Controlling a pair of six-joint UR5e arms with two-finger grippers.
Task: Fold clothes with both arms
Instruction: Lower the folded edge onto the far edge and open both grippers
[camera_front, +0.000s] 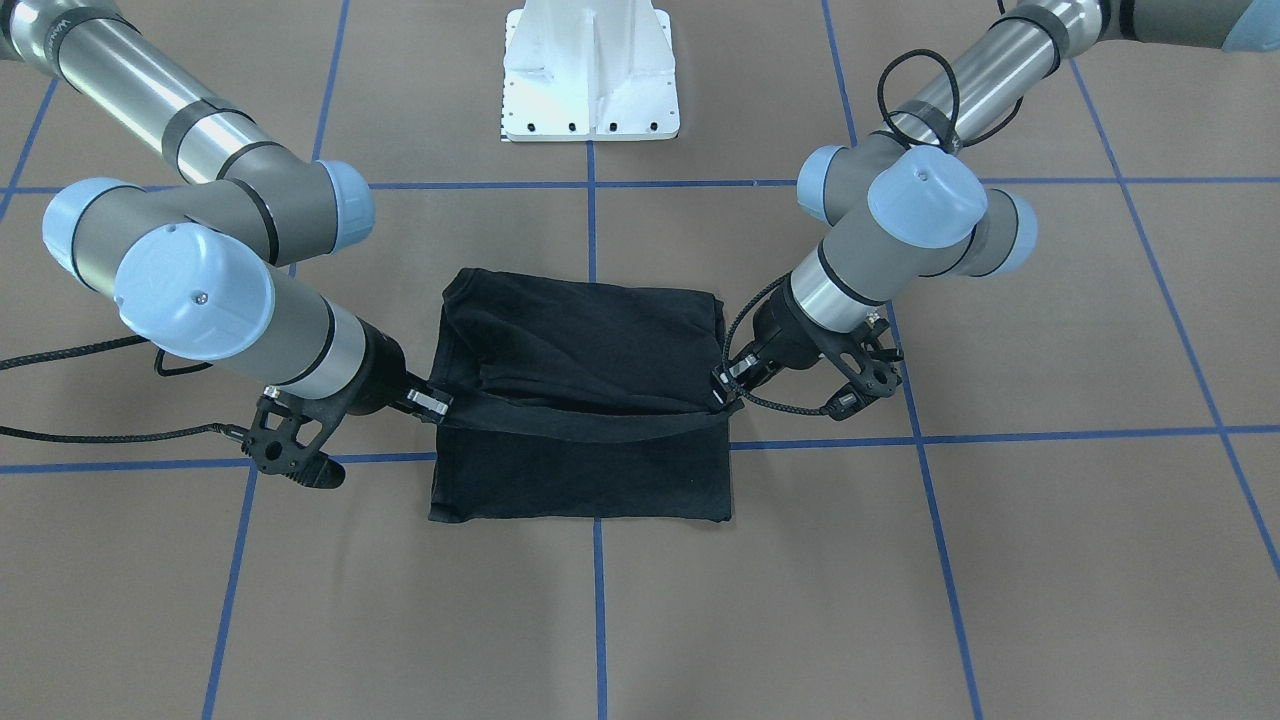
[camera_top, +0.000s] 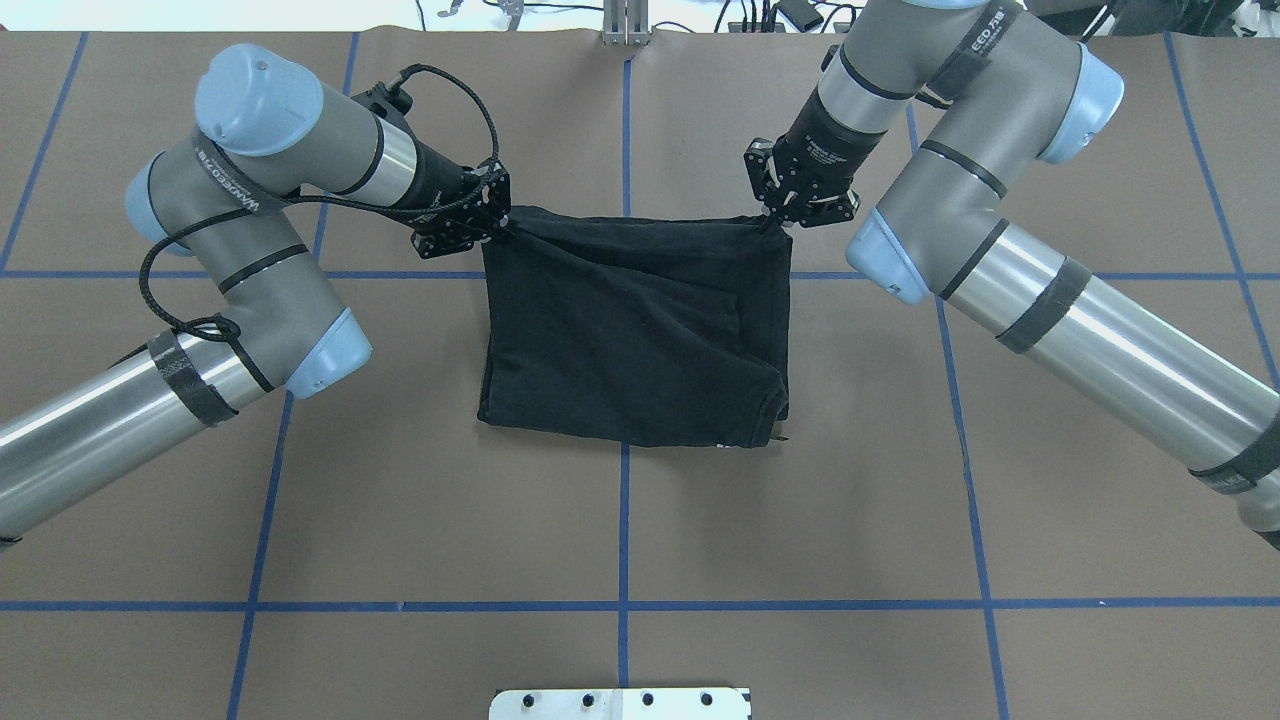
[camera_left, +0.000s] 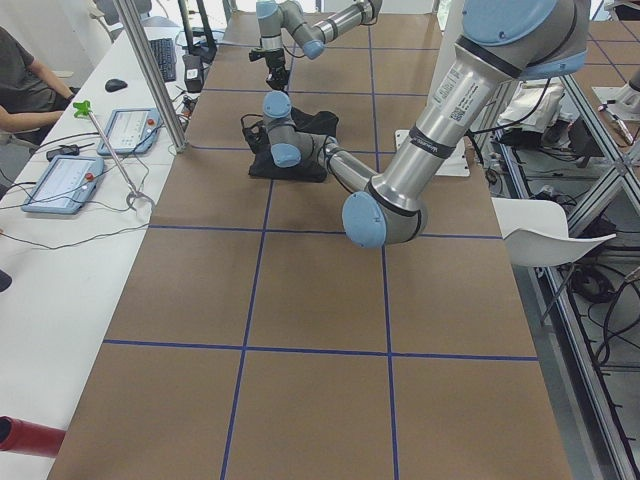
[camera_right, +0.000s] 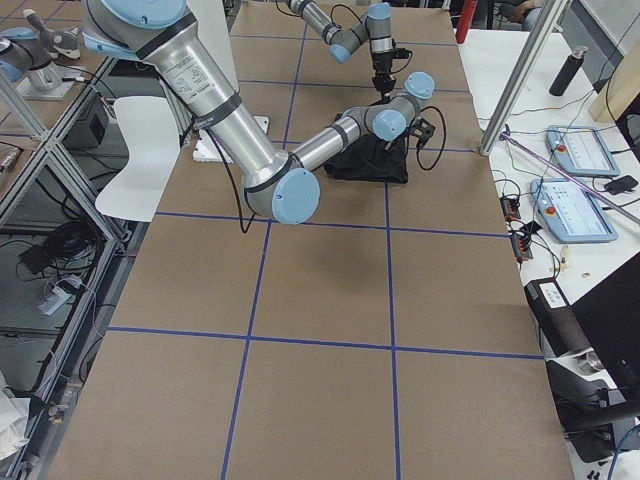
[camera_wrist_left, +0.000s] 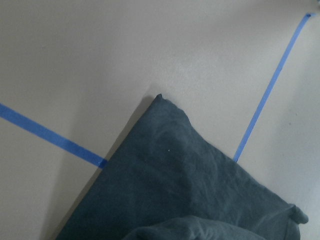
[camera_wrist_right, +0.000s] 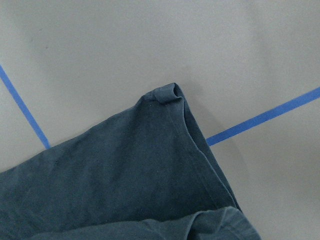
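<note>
Two arms are seen over the brown table (camera_top: 400, 500), which is marked by a grid of blue tape lines (camera_top: 623, 520). At the left of the overhead view the left arm (camera_top: 260, 280) is bent at the elbow and reaches in. The left gripper (camera_top: 492, 218) is pinched shut on one far corner of the single black T-shirt (camera_top: 630, 330).

The shirt is laid at the middle of the table in a folded, roughly square stack, over a crossing of two tape lines. Only plain black cloth is shown. Its far edge is raised a little and drawn taut between the two grippers, while the rest lies flat.

At the right, the right gripper (camera_top: 775, 212) is clamped on the other far corner, and the right arm (camera_top: 1000, 230) runs back from it. The fingertips are partly buried in cloth, so the jaws appear fully closed rather than being plainly seen so.

One white base pedestal (camera_top: 620, 703) is cut off at the near edge.
</note>
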